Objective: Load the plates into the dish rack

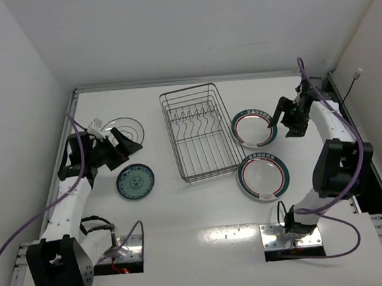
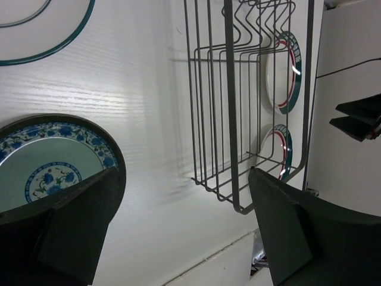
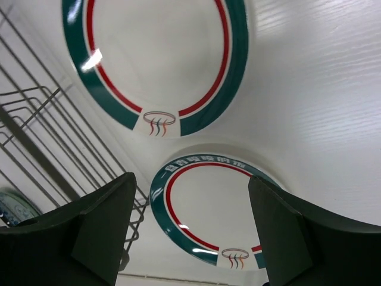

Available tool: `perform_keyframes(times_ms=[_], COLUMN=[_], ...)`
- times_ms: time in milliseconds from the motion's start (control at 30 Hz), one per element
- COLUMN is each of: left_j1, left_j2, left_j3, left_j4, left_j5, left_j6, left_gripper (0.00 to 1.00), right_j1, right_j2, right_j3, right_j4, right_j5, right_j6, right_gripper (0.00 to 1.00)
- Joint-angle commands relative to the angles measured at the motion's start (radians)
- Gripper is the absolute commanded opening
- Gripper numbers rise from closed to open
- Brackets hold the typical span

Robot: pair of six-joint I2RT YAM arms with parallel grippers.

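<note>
We see the left tool [image 2: 184, 199] wide and empty by the glass plate [image 1: 134, 125] and teal plate [image 1: 135, 182], near the tabletop's [image 1: 203, 211] left edge. The right tool [image 3: 190, 202] is wide and empty over the two ringed plates [image 1: 254, 127], right of the dish rack [image 1: 197, 132]. We judge the plates stiff, slick and breakable, so pinch a rim.

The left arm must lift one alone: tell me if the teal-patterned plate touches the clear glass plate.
Apart. The left wrist view shows bare table between the teal-patterned plate and the clear glass plate.
</note>
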Motion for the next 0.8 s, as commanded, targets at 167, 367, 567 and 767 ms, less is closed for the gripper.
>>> perform_keyframes(times_ms=[167,367,567,767], left_j1=[-0.042,-0.042,-0.042,-0.042], left_j2=[0.069,0.059,0.08,0.055], left_j3=[0.136,0.146,0.136,0.137], left_j4=[-0.083,-0.105,-0.106,-0.107], left_j5=[-0.136,-0.238,-0.229,-0.229], left_j6=[0.203,0.259,0.251,0.26], left_gripper=[0.88,0.88,0.88,0.88], right_j1=[-0.073,-0.156,-0.168,-0.177], right_j2=[0.152,0.237,0.326,0.37], right_j3=[0.055,0.065,0.056,0.034], right_j4=[0.054,0.064,0.099,0.174], right_j5=[-0.243,-0.254,-0.288,-0.312], right_j6=[-0.023,-0.032,-0.023,0.028], right_gripper=[0.72,0.62,0.47,0.47])
